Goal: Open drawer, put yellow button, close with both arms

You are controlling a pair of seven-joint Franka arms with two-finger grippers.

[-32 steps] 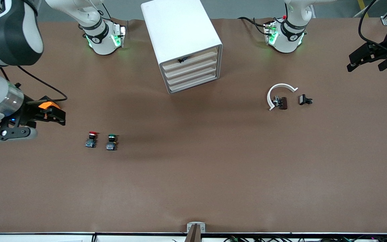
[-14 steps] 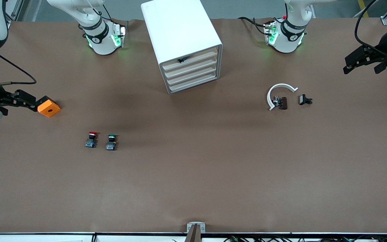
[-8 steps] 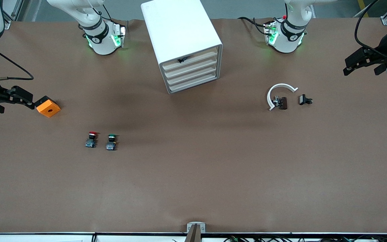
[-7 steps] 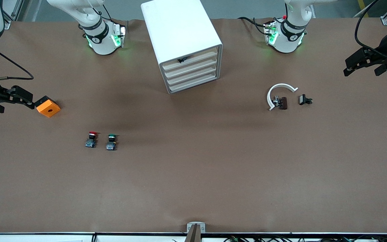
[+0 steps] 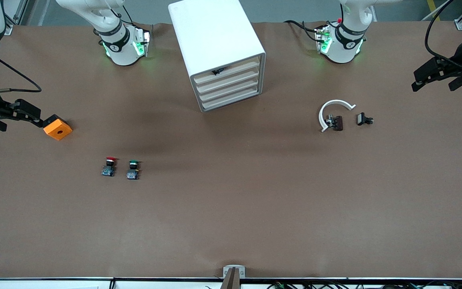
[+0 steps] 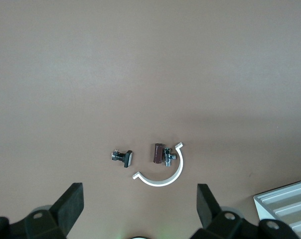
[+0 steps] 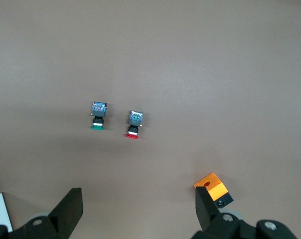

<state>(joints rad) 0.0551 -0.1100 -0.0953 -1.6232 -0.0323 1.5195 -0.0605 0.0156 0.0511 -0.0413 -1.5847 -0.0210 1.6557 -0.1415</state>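
Table: brown mat [image 5: 231,208], white cabinet [image 5: 215,36] between the two arm bases.
Drawer [image 5: 227,73]: top one, seen pushed in; a small dark item shows at its front.
Yellow button: not seen in any view; judged to be inside the drawer.
Change: right gripper [image 5: 30,116] has been drawn back from above the orange block [image 5: 57,129] to beside it at the mat's edge; left gripper [image 5: 435,74] barely shifted.
Meaning: both arms look retracted, task judged done or nearly so.
Right gripper: fingers spread, nothing held.
Left gripper: fingers spread, nothing held.
Front view: drawer fronts, both grippers.
Right wrist view: red button [image 7: 133,125] and green button [image 7: 97,115] with blue bases.
Left wrist view: white clip [image 6: 163,174], two small fittings.
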